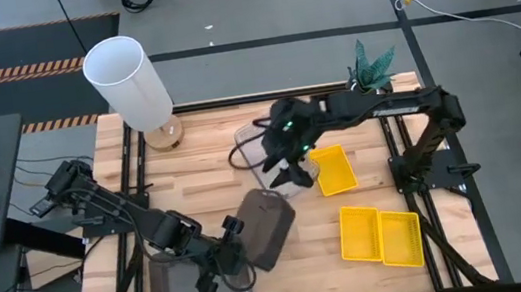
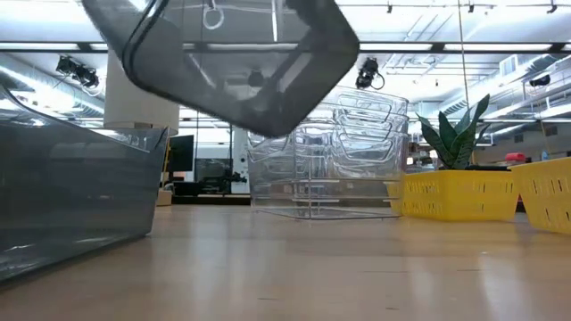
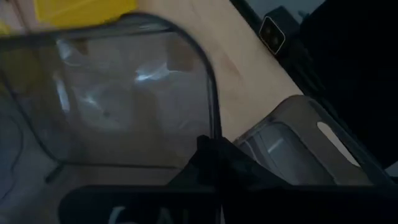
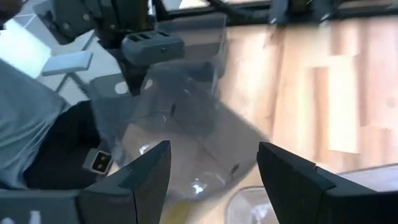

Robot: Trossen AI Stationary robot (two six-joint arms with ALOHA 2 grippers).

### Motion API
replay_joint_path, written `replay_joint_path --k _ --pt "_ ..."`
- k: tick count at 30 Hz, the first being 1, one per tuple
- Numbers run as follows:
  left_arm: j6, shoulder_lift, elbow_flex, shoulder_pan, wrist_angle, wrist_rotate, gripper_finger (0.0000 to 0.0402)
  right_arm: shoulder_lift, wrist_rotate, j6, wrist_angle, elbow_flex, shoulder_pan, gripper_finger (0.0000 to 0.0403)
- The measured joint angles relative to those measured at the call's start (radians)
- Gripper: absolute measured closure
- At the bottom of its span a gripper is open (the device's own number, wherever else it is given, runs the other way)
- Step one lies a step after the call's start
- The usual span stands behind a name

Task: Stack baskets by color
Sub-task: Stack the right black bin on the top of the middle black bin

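Left arm lifts a grey basket toward its own colour.

The left gripper, jaws clamped on the raised grey basket; the right gripper, jaws apart above the clear baskets.

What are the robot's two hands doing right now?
Left gripper: closed, holding a smoky grey basket in the air.
Right gripper: open, holding nothing, above the clear baskets.

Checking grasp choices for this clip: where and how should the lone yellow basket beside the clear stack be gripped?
Take the yellow basket by its thin upright rim, one finger inside, one outside, coming straight down. It lies flat and open-side up, so no wall blocks that approach. The long edge away from the clear stack looks freest; the right end effector, open, hovers nearby.
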Motion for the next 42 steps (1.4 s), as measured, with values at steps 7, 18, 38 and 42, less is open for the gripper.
replay_joint_path --k 7,18,38,42 --pt "-0.140 -0.001 0.186 -0.002 -0.204 0.008 0.0401 -0.104 0.065 -0.057 -0.028 0.000 -0.021 0.0160" --pt "-0.537 0.000 0.353 -0.038 -0.403 0.113 0.0400 -0.190 0.090 -0.112 -0.068 -0.001 -0.078 0.0160" --pt "-0.935 0.099 0.351 -0.145 -0.411 0.229 0.0399 -0.201 0.086 -0.131 -0.101 -0.001 -0.132 0.0160" --pt "-0.900 0.167 0.349 -0.141 -0.427 0.237 0.0398 -0.201 0.086 -0.129 -0.100 -0.001 -0.129 0.0160"
